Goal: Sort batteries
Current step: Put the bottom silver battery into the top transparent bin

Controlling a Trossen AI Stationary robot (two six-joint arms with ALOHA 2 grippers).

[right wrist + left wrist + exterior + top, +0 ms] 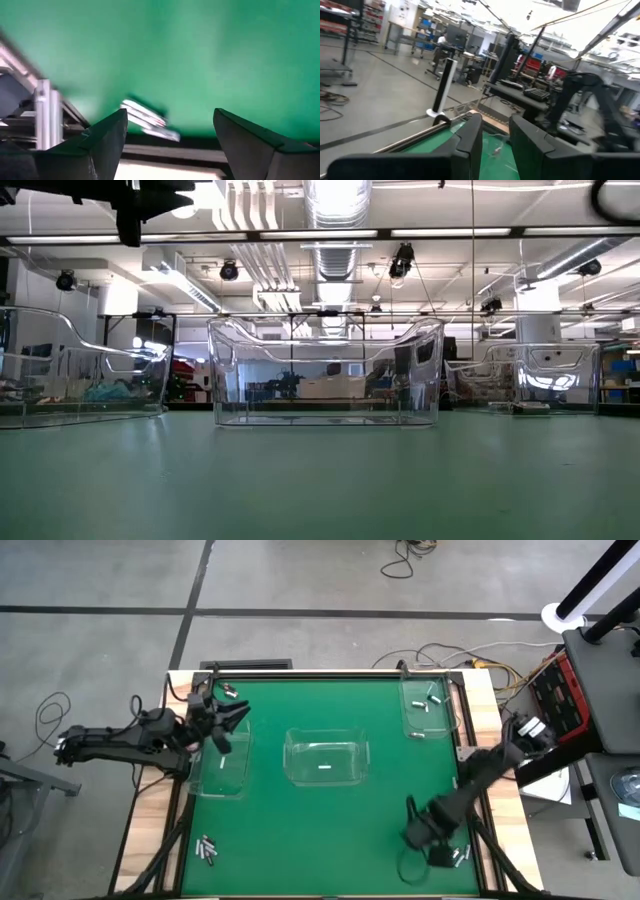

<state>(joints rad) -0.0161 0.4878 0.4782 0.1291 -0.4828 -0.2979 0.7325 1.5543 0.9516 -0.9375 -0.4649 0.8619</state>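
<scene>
Three clear plastic bins stand on the green table: a left bin, a middle bin with one battery in it, and a far right bin with a few batteries. Loose batteries lie at the near left, the near right edge and the far left corner. My left gripper hangs open above the left bin's far end, holding nothing. My right gripper stands wide open just above the table, with the near-right batteries a little ahead of its fingers.
A metal rail runs along the table's edge close behind the near-right batteries. Bare green mat stretches between the bins and the near edge. Red equipment and cables sit off the table to the right.
</scene>
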